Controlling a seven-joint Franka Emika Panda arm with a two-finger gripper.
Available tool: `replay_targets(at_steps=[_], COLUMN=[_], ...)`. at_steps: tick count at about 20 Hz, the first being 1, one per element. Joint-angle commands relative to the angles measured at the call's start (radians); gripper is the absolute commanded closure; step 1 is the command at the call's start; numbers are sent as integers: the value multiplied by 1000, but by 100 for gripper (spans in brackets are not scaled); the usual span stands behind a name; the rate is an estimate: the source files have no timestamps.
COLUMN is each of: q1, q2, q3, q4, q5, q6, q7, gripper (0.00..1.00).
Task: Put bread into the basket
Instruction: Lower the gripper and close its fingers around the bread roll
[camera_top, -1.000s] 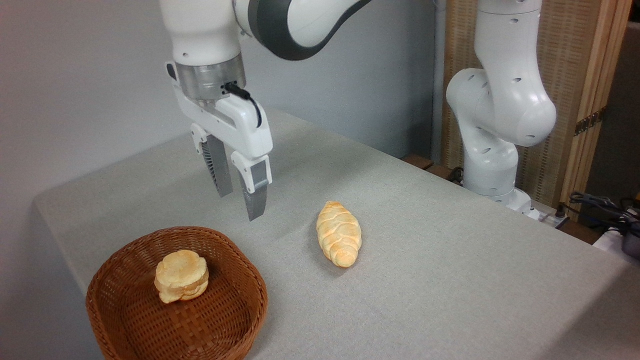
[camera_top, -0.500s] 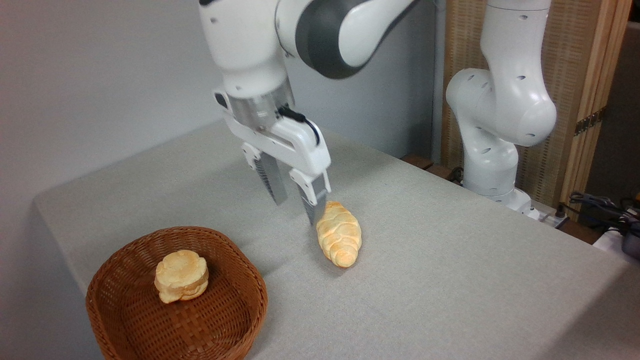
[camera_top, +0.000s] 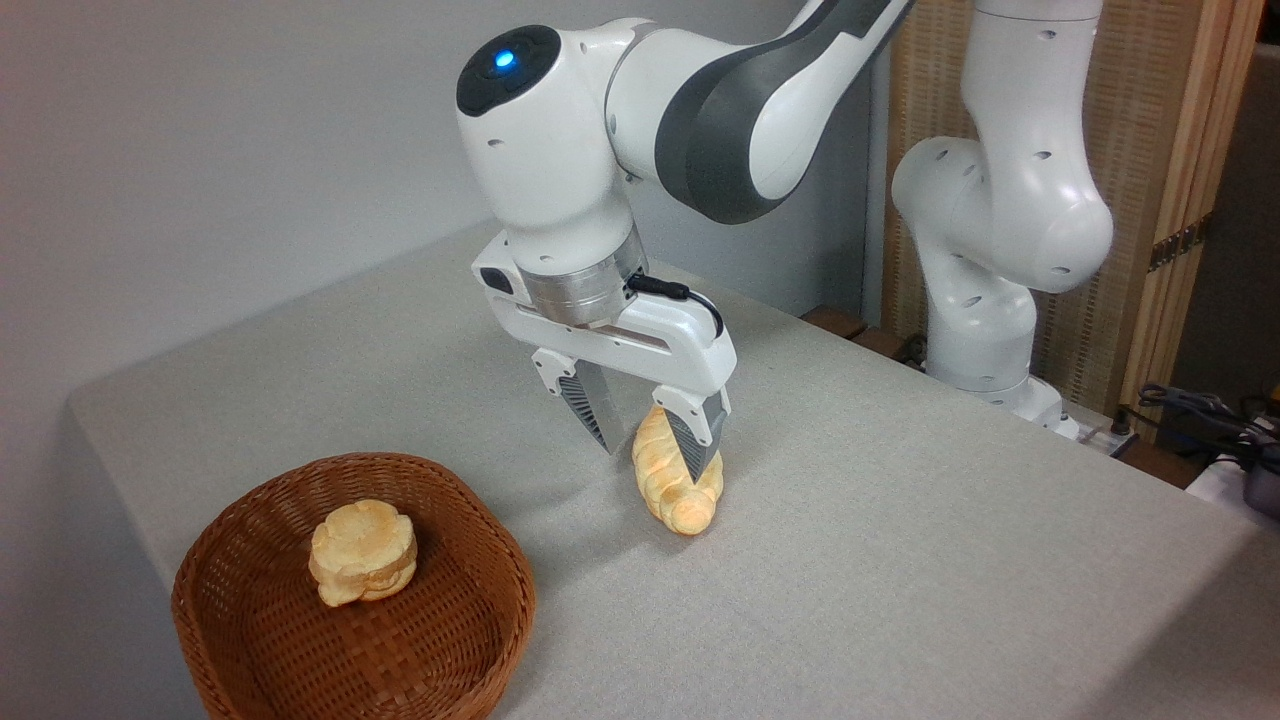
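Observation:
The bread (camera_top: 682, 497), a golden ridged loaf, lies on the grey tablecloth at mid-table. My gripper (camera_top: 658, 463) is low over its far half and stands open. One finger is just left of the loaf, and the other finger (camera_top: 698, 440) shows in front of it, hiding part of its top. I cannot tell whether the fingers touch the loaf. The round brown wicker basket (camera_top: 500, 575) sits at the front left, well apart from the loaf.
A small round layered bun (camera_top: 362, 565) lies inside the basket. The arm's white base (camera_top: 985, 310) stands at the table's far right edge, with cables (camera_top: 1200, 410) beyond it. A grey wall runs behind the table.
The gripper has travelled right from above the basket's far side and come down over the bread, staying open. The bread and the basket have not moved.

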Motion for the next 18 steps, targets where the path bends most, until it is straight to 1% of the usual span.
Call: replay_targets(at_steps=[1,3,6,8,11,12,14,17,18], q1=[-7,-9,-9,-10,-13,-13,-15,-20,-32], q2=[-54,-89,-137,-166,-184,-201,-233,-238,-237], q3=[5,5,5,5,3,3,2,2,2], q4=[-34,-74,-141,-167,-204,-227,-269,-287,-287], q5=[0,2,10,11,16,22,57,60,59], q6=[43,108,159,165,162,165,176,191,194], q7=[-76,-127,-144,-145,-147,-145,-145,-145,-147], gripper=[0,0,0,0,0,0,0,0,0])
